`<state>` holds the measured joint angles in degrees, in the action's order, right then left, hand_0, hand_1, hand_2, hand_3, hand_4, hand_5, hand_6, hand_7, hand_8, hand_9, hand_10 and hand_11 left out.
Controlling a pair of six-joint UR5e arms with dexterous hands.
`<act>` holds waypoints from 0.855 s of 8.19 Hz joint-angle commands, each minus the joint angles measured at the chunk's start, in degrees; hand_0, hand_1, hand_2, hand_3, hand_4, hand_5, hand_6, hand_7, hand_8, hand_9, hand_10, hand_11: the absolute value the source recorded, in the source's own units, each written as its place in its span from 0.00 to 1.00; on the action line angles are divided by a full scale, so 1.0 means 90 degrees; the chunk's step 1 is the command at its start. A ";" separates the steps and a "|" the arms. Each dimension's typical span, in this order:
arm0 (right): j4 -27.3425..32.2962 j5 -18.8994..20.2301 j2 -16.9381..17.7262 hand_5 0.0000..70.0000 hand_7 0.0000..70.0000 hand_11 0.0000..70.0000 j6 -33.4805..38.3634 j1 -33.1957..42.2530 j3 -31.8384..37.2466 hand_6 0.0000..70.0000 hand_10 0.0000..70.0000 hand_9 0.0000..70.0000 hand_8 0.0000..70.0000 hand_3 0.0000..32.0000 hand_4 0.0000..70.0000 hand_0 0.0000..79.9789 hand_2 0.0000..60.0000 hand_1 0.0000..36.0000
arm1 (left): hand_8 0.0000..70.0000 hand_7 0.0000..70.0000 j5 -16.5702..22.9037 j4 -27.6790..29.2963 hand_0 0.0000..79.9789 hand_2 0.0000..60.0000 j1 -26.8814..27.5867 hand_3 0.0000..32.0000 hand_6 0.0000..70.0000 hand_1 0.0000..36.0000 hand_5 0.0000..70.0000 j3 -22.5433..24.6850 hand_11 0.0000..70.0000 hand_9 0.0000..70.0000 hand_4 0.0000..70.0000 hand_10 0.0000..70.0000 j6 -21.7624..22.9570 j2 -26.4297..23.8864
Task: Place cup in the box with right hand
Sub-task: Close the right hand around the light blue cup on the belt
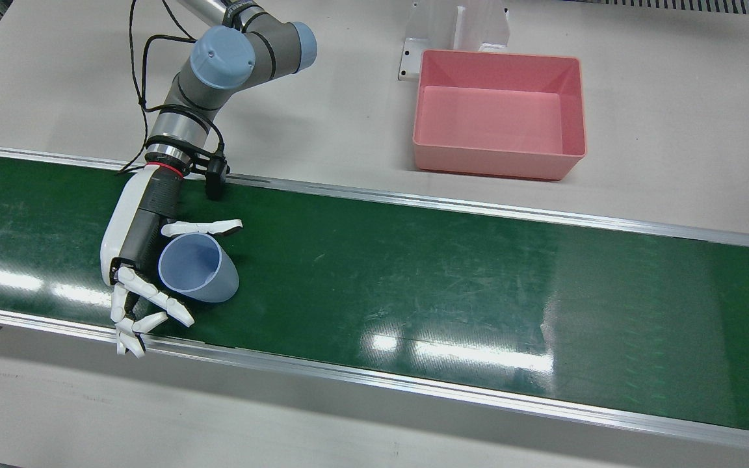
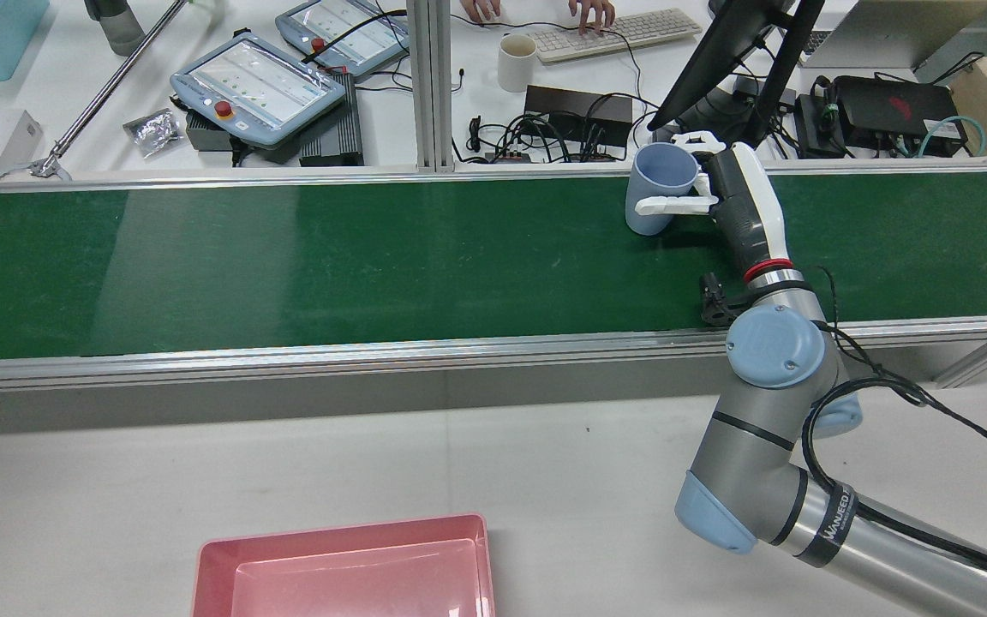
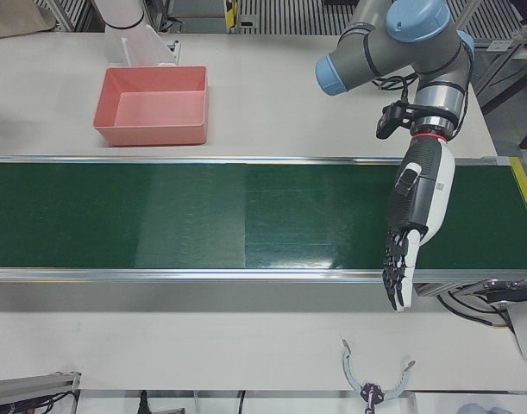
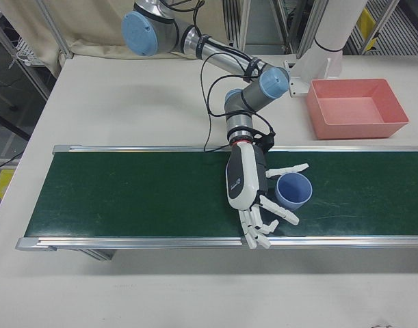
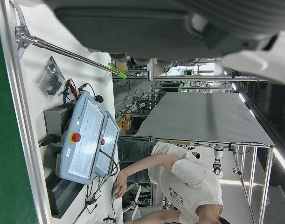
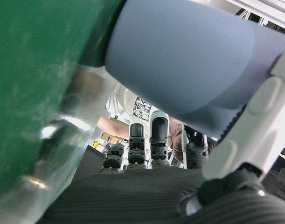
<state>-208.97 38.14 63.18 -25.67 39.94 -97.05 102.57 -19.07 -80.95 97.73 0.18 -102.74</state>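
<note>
- Front view: the right hand lies over the green belt, fingers spread wide, thumb above the cup and the other fingers below it; the cup stands against the palm. The pink box sits on the table at 2 o'clock, well apart.
- Rear view: the cup appears upright on the belt's far side, beside the palm.
- Left-front view: the left hand hangs over the belt, fingers extended, holding nothing.
- Right-front view: the cup nestles between thumb and fingers.
- Right hand view: the cup fills the upper right of the frame; whether the fingers press it cannot be told.
</note>
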 commanded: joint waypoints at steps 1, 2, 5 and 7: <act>-0.0033 -0.0058 0.0167 0.00 1.00 0.19 0.0001 0.0190 -0.0076 0.22 0.14 0.36 0.13 0.00 1.00 0.48 0.51 0.19 | 0.00 0.00 0.0000 0.0000 0.00 0.00 0.0000 0.00 0.00 0.00 0.00 0.0000 0.00 0.00 0.00 0.00 0.0000 0.0000; -0.0033 -0.0029 0.0178 0.00 1.00 0.21 -0.0009 0.0279 -0.0105 0.23 0.16 0.37 0.13 0.00 1.00 0.55 0.52 0.25 | 0.00 0.00 0.0000 0.0000 0.00 0.00 0.0000 0.00 0.00 0.00 0.00 0.0000 0.00 0.00 0.00 0.00 0.0000 0.0000; -0.0033 0.0001 0.0459 0.04 1.00 0.26 -0.0009 0.0319 -0.0357 0.24 0.18 0.37 0.15 0.00 1.00 0.64 1.00 0.80 | 0.00 0.00 0.0000 0.0000 0.00 0.00 0.0000 0.00 0.00 0.00 0.00 0.0000 0.00 0.00 0.00 0.00 0.0000 0.0000; -0.0071 0.0001 0.0762 0.05 1.00 0.28 -0.0057 0.0309 -0.1466 0.24 0.19 0.38 0.16 0.00 1.00 0.65 1.00 0.82 | 0.00 0.00 0.0000 0.0000 0.00 0.00 0.0000 0.00 0.00 0.00 0.00 0.0000 0.00 0.00 0.00 0.00 0.0000 0.0000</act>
<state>-209.29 38.13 67.31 -25.75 42.76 -101.10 102.57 -19.07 -80.97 97.73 0.18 -102.74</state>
